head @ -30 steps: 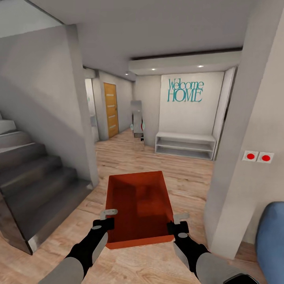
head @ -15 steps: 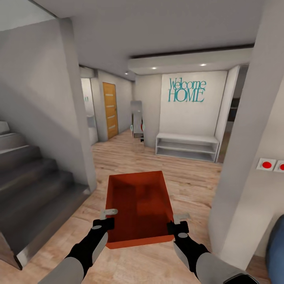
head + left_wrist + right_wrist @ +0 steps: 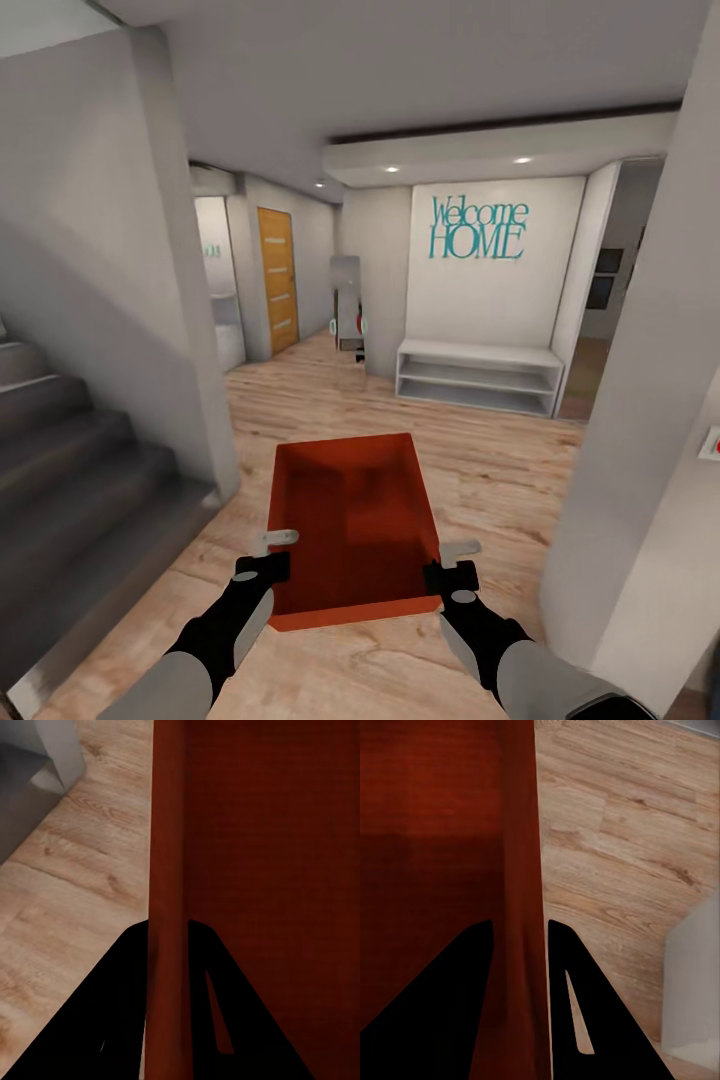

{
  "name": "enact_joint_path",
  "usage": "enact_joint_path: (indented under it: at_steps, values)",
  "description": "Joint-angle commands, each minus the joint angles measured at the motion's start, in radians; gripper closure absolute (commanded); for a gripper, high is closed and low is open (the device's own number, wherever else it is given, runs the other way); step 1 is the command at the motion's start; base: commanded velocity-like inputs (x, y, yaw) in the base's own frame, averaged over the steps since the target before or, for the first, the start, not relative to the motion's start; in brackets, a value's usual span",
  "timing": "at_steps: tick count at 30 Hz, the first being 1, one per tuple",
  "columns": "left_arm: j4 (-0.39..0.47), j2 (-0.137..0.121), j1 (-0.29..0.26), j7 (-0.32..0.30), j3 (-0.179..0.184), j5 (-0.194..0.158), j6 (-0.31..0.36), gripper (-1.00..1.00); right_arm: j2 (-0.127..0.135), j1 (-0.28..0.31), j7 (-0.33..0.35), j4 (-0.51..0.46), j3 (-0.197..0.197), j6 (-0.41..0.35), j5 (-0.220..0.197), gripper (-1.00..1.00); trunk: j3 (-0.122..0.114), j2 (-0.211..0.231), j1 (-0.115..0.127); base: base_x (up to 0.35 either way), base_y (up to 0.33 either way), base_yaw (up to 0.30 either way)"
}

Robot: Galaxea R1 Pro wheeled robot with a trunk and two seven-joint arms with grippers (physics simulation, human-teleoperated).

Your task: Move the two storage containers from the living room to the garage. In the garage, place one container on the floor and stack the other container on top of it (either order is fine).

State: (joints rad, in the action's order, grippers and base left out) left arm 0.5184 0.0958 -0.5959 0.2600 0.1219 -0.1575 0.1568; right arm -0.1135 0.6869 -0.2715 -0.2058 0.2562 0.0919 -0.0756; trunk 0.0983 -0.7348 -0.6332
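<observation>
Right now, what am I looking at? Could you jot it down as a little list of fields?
place: hallway with wood-plank floor
carried item: orange-red storage container, open top, nothing visible inside
left gripper: clamped on the container's left wall
right gripper: clamped on its right wall
to the left: grey stairs
ahead: white bench under a Welcome HOME sign
farther back: orange-wood door

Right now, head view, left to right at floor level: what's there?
Stairs → orange door → bin, gripped on its side walls by left claw and right claw → white shelf bench → pillar.
</observation>
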Motion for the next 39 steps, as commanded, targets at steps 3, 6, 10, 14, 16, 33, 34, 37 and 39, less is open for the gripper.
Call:
enact_joint_path:
  at_steps: [3,6,10,14,16,33,34,37,39]
  values:
    - [0.008,0.007,-0.001,0.018,-0.013,-0.06,0.009,1.0,-0.061,0.0,0.0,0.003,-0.018,0.008,-0.013,1.0,0.002,-0.001,-0.001,0.324,0.0,0.0]
    - [0.008,0.007,-0.001,0.018,-0.012,-0.06,0.009,1.0,-0.061,0.0,0.0,0.003,-0.018,0.008,-0.013,1.0,0.002,-0.001,-0.001,0.324,0.0,0.0]
    - [0.008,0.007,-0.001,0.018,-0.012,-0.06,0.009,1.0,-0.061,0.0,0.0,0.003,-0.018,0.009,-0.013,1.0,0.002,-0.001,-0.001,0.324,0.0,0.0]
    - [0.008,0.007,-0.001,0.018,-0.012,-0.06,0.009,1.0,-0.061,0.0,0.0,0.003,-0.018,0.009,-0.013,1.0,0.002,-0.001,-0.001,0.324,0.0,0.0]
    - [0.008,0.007,-0.001,0.018,-0.012,-0.06,0.009,1.0,-0.061,0.0,0.0,0.003,-0.018,0.009,-0.013,1.0,0.002,-0.001,-0.001,0.324,0.0,0.0]
    - [0.008,0.007,-0.001,0.018,-0.012,-0.06,0.009,1.0,-0.061,0.0,-0.001,0.003,-0.017,0.009,-0.012,1.0,0.002,-0.001,-0.001,0.324,0.0,0.0]
    - [0.008,0.007,-0.001,0.018,-0.012,-0.06,0.009,1.0,-0.061,0.0,-0.001,0.003,-0.017,0.009,-0.012,1.0,0.002,-0.001,-0.001,0.324,0.0,0.0]
    - [0.008,0.007,-0.001,0.018,-0.012,-0.06,0.009,1.0,-0.061,0.0,-0.001,0.003,-0.017,0.009,-0.012,1.0,0.002,-0.001,-0.001,0.324,0.0,0.0]
    - [0.008,0.007,-0.001,0.018,-0.012,-0.06,0.009,1.0,-0.061,0.0,0.0,0.003,-0.017,0.009,-0.012,1.0,0.002,-0.001,-0.001,0.324,0.0,0.0]
